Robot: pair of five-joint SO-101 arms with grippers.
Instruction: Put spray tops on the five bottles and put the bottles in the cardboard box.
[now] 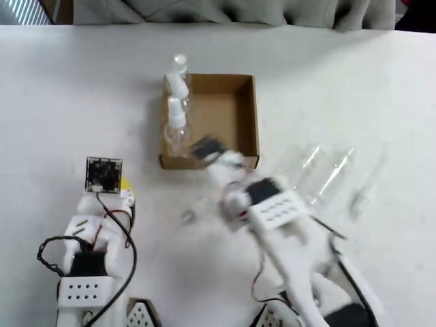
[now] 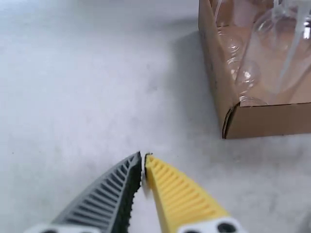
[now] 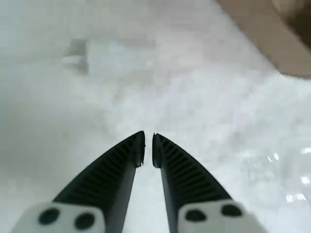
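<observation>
1. Closest to the lens, my left pincer (image 2: 144, 162) has its grey and yellow fingers pressed tip to tip. It grips nothing and sits low over the white table (image 2: 73, 73).
2. Ahead of it, off to the yellow finger's side, stands the cardboard box (image 2: 272, 121), with open table between the two.
3. Two capped bottles (image 1: 177, 122) stand upright inside the box, along the wall on that pincer's side.
4. My right pincer (image 3: 148, 145) is closed as well, with a hairline gap between its black tips. It is empty and sits near the box's front wall.
5. Uncapped bottles (image 1: 327, 174) lie on their sides behind the right pincer, beside its arm.
6. A small pale object (image 1: 191, 215) lies on the table near the right pincer. It is possibly a spray top, but it is too blurred for me to be sure.
7. My left arm (image 1: 85, 272) is folded back, well short of the box. My right arm (image 1: 286, 225) is stretched out toward the box's front.
</observation>
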